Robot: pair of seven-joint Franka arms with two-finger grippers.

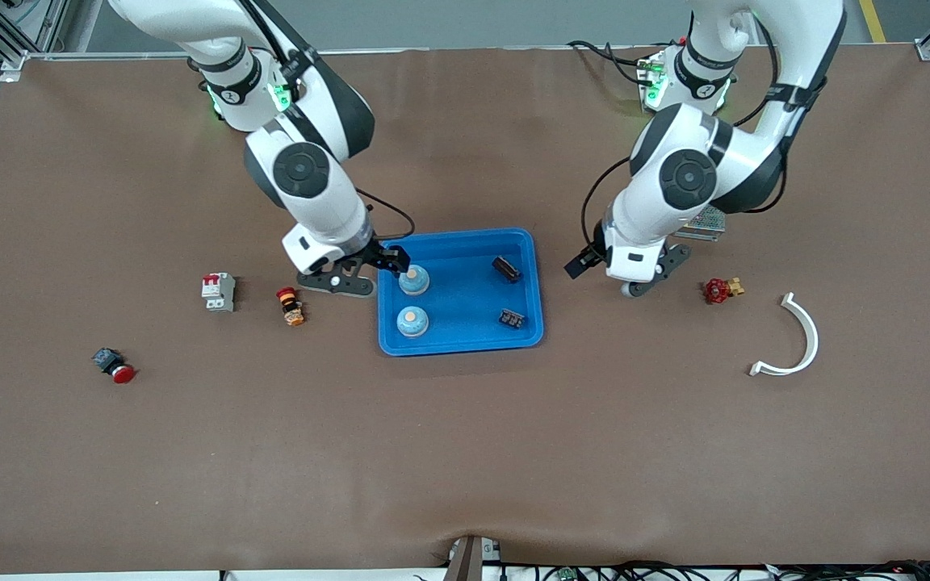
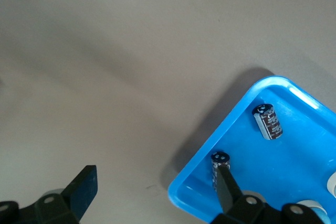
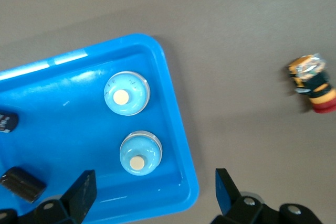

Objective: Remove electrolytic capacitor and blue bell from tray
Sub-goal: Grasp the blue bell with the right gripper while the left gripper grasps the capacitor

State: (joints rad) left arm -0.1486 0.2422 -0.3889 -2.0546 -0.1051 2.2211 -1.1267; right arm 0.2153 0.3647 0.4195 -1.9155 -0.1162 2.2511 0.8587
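Inside the blue tray (image 1: 465,343) sit two bells (image 1: 413,279) and two capacitors (image 1: 506,269); the right gripper (image 1: 388,260) gapes beside one bell, the left gripper (image 1: 618,274) gapes wide just outside.

Brown table (image 1: 465,452) with blue tray (image 1: 459,344), breaker (image 1: 219,291), white arc (image 1: 792,339).

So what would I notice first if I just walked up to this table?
The bright blue tray in the middle of the brown table. Two round blue bells sit in it toward the right arm's end, two dark capacitors toward the left arm's. The open right gripper hovers at one tray edge, the open left gripper beside the other.
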